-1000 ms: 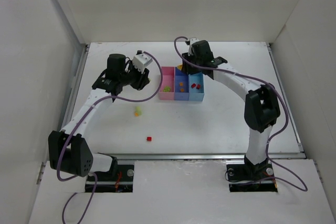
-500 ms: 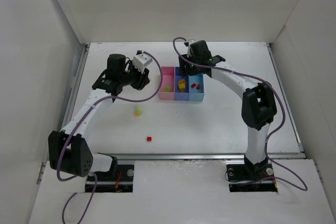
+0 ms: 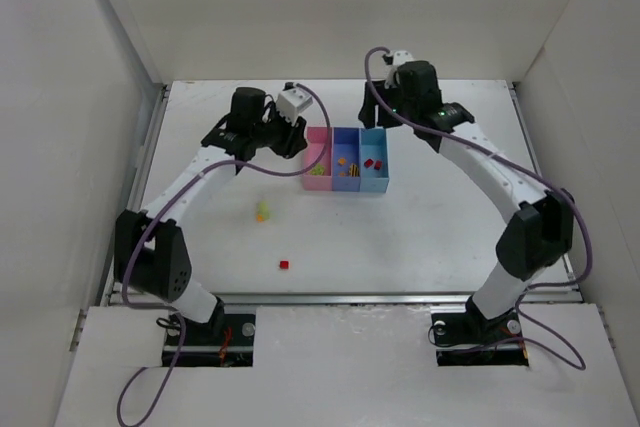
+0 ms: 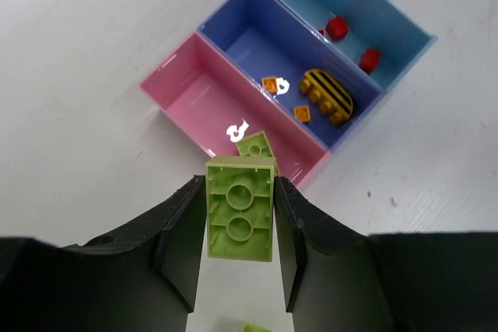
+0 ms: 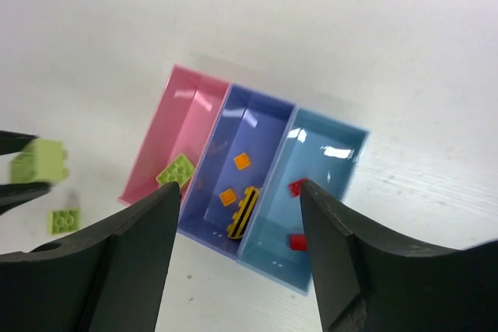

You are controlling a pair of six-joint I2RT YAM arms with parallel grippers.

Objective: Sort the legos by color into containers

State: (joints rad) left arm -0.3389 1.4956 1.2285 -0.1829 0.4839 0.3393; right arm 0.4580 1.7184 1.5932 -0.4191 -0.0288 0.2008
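1. The left gripper (image 4: pixel 240 186) pinches a green brick (image 4: pixel 240 223) just short of the pink bin (image 4: pixel 194 103)
2. The right gripper (image 5: pixel 237 192) hangs above the tray (image 5: pixel 334 120), jaws spread
3. A red brick (image 3: pixel 285 265) and what appears to be a yellow-green piece (image 3: pixel 262 213) lie loose on the table (image 3: pixel 420 237)

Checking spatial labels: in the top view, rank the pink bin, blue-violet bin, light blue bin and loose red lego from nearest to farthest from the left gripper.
From the left gripper, holding a green lego:
1. pink bin, just right of it.
2. blue-violet bin, the middle one.
3. light blue bin, the right-hand end.
4. loose red lego, alone, toward the near edge.
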